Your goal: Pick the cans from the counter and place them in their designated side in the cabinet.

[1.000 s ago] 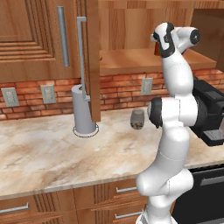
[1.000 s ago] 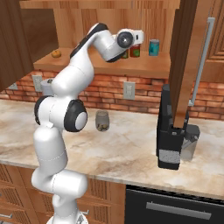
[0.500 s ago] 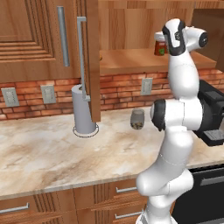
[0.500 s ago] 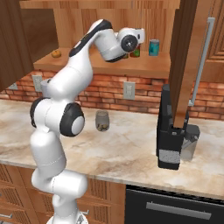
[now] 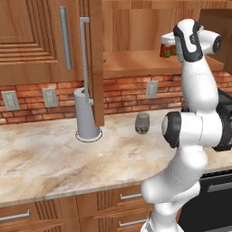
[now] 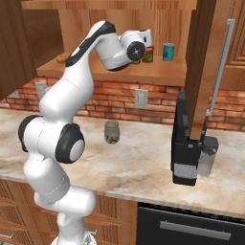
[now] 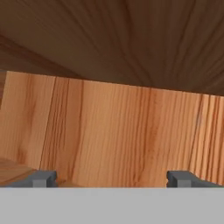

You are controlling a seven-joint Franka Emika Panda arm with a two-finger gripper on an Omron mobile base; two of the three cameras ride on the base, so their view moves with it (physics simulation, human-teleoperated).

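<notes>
Up inside the open cabinet point(image 5: 136, 31), I have the arm raised with its hand level with the shelf board point(image 5: 136, 63). In the hand view the claw point(image 7: 111, 178) shows two grey fingertips point(image 7: 41, 178) standing wide apart at 7 and 5 o'clock, nothing between them, so I read it as spread and empty. Ahead of it is the cabinet's pale back wall, with the darker ceiling board running across at 12 o'clock.

In the left base view I see a red can point(image 5: 166, 46) on the shelf, at 9 o'clock from the arm's wrist and partly hidden by it. In the right base view red and green point(image 6: 148, 53) shows just at 3 o'clock of the wrist joint; whether that is one can or two I cannot tell. The teal can point(image 6: 168, 51) stands a little farther toward 3 o'clock on the same shelf, apart from the red.

The open door point(image 6: 201, 67) hangs edge-on at 3 o'clock of the teal can, its bar handle point(image 6: 221, 67) facing outward. The shelf holds an orange-coloured fruit toward 9 o'clock.

Down on the bench point(image 5: 54, 154) a glass jar point(image 5: 142, 123) sits near the brick wall, with a grey paper-towel holder point(image 5: 86, 113) well apart from it at 9 o'clock. A black coffee machine point(image 6: 187, 143) stands under the door's lower edge.
</notes>
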